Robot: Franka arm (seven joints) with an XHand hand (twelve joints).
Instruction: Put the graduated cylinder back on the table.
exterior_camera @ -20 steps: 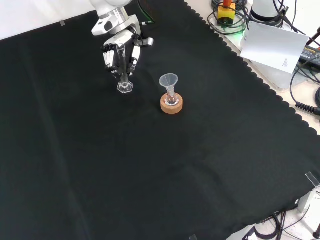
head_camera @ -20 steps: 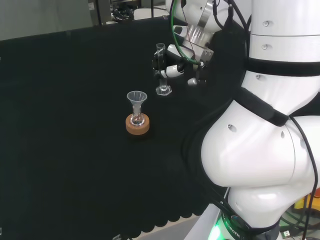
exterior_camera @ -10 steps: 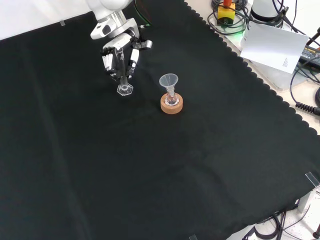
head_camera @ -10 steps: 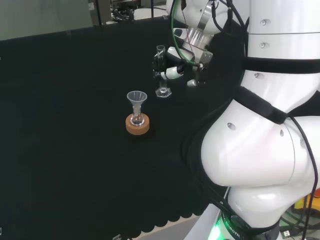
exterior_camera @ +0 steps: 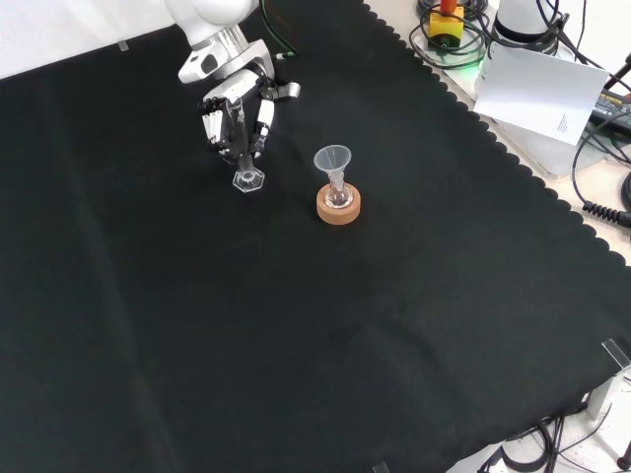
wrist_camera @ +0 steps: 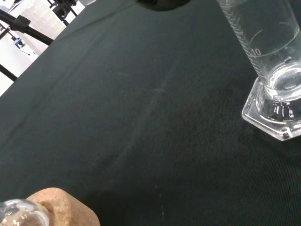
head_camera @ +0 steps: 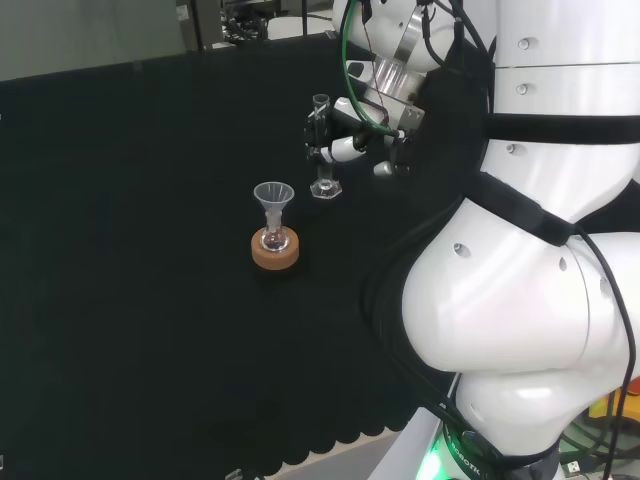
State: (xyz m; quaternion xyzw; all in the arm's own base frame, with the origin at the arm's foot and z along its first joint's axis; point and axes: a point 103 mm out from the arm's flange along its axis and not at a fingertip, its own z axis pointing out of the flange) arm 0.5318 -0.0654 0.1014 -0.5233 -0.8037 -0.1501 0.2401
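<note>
graduated cylinder [exterior_camera: 245, 166] gripped by curled hand [exterior_camera: 235, 110] (upright)

In the front view the graduated cylinder [exterior_camera: 246, 175] stands left of the funnel [exterior_camera: 333, 161], which sits in a flask on a cork ring [exterior_camera: 338, 208].

Clear graduated cylinder [wrist_camera: 270, 56] upright on hexagonal foot [wrist_camera: 275, 115] on black cloth [wrist_camera: 141, 117], cork ring [wrist_camera: 63, 209] well apart.

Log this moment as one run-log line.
hand: shut on graduated cylinder | cylinder: upright, base at black cloth | funnel: in flask on cork ring, apart
</note>
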